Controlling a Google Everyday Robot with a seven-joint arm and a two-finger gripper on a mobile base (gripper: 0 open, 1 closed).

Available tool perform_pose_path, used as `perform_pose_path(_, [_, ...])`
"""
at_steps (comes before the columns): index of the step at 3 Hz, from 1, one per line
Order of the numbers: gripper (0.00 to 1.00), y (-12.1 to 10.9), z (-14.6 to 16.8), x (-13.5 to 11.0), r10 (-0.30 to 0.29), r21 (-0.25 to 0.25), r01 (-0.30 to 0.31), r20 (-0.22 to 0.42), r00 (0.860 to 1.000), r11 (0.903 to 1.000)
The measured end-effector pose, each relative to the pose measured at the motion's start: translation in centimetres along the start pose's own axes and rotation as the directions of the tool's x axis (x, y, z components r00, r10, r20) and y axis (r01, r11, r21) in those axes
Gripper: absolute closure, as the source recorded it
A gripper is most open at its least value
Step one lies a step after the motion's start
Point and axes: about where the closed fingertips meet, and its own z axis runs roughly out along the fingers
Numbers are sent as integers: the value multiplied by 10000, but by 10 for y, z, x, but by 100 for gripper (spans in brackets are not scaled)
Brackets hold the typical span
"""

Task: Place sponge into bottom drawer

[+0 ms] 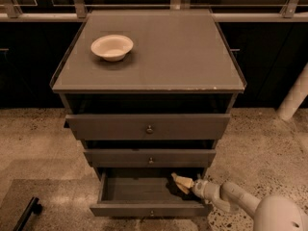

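Observation:
The bottom drawer (144,208) is pulled open, with a small round knob on its flat front. The sponge (182,182), pale yellow and small, is at the drawer's right rear part, just under the middle drawer. My gripper (188,185) reaches in from the lower right over the drawer's right side, at the sponge. The white arm runs back to the bottom right corner.
A cream round bowl (111,47) sits on the cabinet top (192,57) at the left. The top drawer (149,126) and middle drawer (150,158) stand slightly open above. A dark bar (26,214) lies on the floor at the lower left. A white post (293,100) stands at the right.

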Motion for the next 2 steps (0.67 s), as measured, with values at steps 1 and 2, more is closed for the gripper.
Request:
perform_pose_path(1, [0, 0, 0, 0, 0, -1, 0, -1, 10000, 10000])
perform_pose_path(2, [0, 0, 0, 0, 0, -1, 0, -1, 10000, 10000])
